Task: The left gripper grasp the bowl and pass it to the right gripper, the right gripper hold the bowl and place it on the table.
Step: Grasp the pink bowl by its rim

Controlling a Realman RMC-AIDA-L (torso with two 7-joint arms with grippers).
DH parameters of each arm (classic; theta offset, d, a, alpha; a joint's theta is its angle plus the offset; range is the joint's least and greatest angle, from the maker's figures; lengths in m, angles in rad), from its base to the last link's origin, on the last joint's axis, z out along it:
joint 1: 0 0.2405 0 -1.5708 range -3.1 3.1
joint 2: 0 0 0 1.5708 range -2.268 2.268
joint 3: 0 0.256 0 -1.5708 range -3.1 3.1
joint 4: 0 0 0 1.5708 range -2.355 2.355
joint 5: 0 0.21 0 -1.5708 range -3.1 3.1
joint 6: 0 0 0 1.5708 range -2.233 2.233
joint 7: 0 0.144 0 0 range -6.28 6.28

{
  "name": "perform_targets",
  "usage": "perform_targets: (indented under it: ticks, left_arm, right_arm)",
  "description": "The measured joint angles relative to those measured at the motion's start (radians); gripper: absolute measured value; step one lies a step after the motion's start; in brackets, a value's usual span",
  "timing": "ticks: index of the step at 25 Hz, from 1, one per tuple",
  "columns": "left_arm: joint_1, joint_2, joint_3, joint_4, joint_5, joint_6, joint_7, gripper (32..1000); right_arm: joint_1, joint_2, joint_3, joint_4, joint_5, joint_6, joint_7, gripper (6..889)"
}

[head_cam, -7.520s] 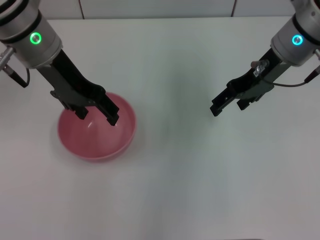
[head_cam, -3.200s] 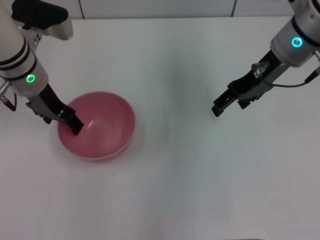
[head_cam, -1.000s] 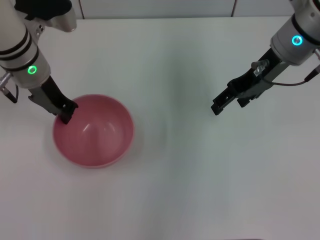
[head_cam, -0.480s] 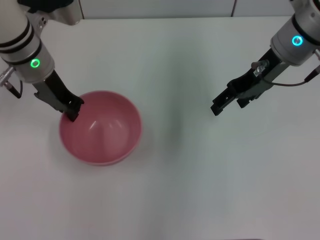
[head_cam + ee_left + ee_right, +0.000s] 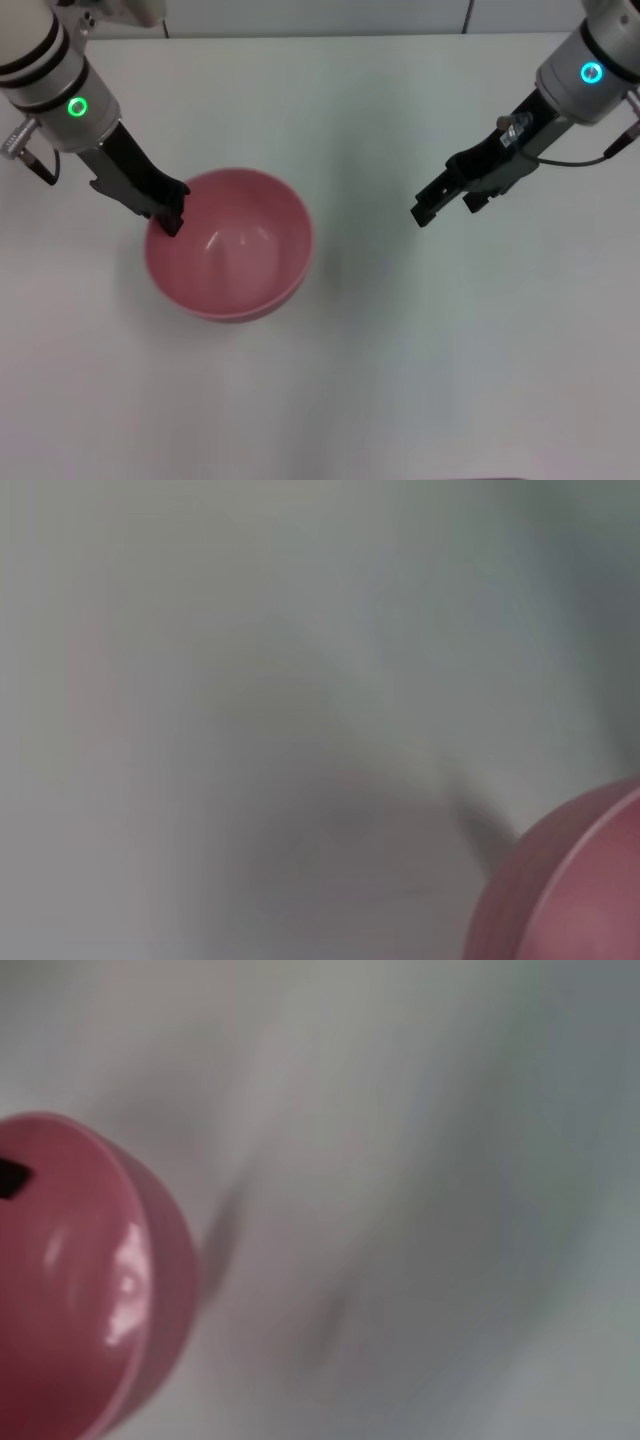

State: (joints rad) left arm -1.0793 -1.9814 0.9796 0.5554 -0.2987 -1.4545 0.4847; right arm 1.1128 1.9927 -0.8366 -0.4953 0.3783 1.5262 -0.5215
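Head view has my left gripper (image 5: 172, 217) clamped on the far-left rim of the bowl (image 5: 230, 245), one finger dipping inside the wall and the other presumably outside it, hidden by the rim. The bowl sits left of centre over the table (image 5: 380, 380); going by the soft shadow under it in the right wrist view (image 5: 75, 1280), I'd guess it's lifted clear, but I can't swear to it. My right gripper (image 5: 430, 205) hangs well apart on the right side, fingers spread and holding nothing, pointed roughly toward the bowl.

So progress-wise: the grasp looks done and the carry toward the middle is underway. Not done yet: getting the bowl within reach of my right gripper, letting that one pinch the rim, releasing with the left, then setting the bowl down on the table. Call it maybe a third of the way.

Compared with half a second ago, the bowl and my left gripper have slid toward the centre and a bit closer to the right arm. The right gripper has also crept inward and slightly up the table, so both arms seem to be converging. A few seconds back, the bowl was only a little farther left.
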Motion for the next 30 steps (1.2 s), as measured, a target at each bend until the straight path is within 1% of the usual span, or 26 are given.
perform_targets:
  ticks: [3, 7, 10, 15, 18, 19, 23, 27, 29, 30]
  left_arm:
    - [-0.009, 0.0027, -0.001, -0.009, -0.021, -0.007, 0.000, 63]
    - [-0.024, 0.0039, -0.001, -0.034, -0.038, -0.010, 0.001, 69]
    - [-0.027, 0.0042, -0.001, -0.037, -0.040, -0.011, 0.003, 72]
    - [-0.047, 0.0040, -0.001, -0.041, -0.042, -0.022, 0.005, 79]
    - [-0.068, -0.0014, -0.001, -0.041, -0.042, -0.023, 0.005, 83]
    - [-0.080, -0.0047, -0.001, -0.042, -0.043, -0.024, 0.006, 84]
    - [-0.120, -0.0116, -0.001, -0.049, -0.044, -0.025, 0.006, 89]
    - [-0.144, -0.0188, -0.001, -0.052, -0.046, -0.034, 0.006, 94]
    - [-0.157, -0.0221, 0.000, -0.052, -0.056, -0.038, 0.006, 97]
    - [-0.157, -0.0221, 0.000, -0.052, -0.056, -0.038, 0.006, 98]
  right_arm:
    - [0.009, -0.009, 0.000, 0.000, 0.036, 0.015, 0.000, 860]
    - [0.026, -0.021, 0.001, -0.004, 0.093, 0.047, -0.006, 860]
    - [0.031, -0.021, 0.002, -0.007, 0.110, 0.061, -0.008, 860]
    - [0.045, -0.021, 0.002, -0.014, 0.138, 0.085, -0.007, 860]
    - [0.058, -0.022, 0.002, -0.014, 0.140, 0.096, -0.005, 860]
    - [0.058, -0.022, 0.002, -0.014, 0.140, 0.096, -0.005, 860]
    - [0.066, -0.022, -0.002, -0.014, 0.141, 0.097, -0.003, 860]
    - [0.072, -0.020, -0.004, -0.014, 0.137, 0.097, -0.002, 859]
    - [0.073, -0.019, -0.005, -0.014, 0.136, 0.097, -0.002, 859]
    - [0.074, -0.019, -0.005, -0.014, 0.134, 0.097, -0.002, 859]
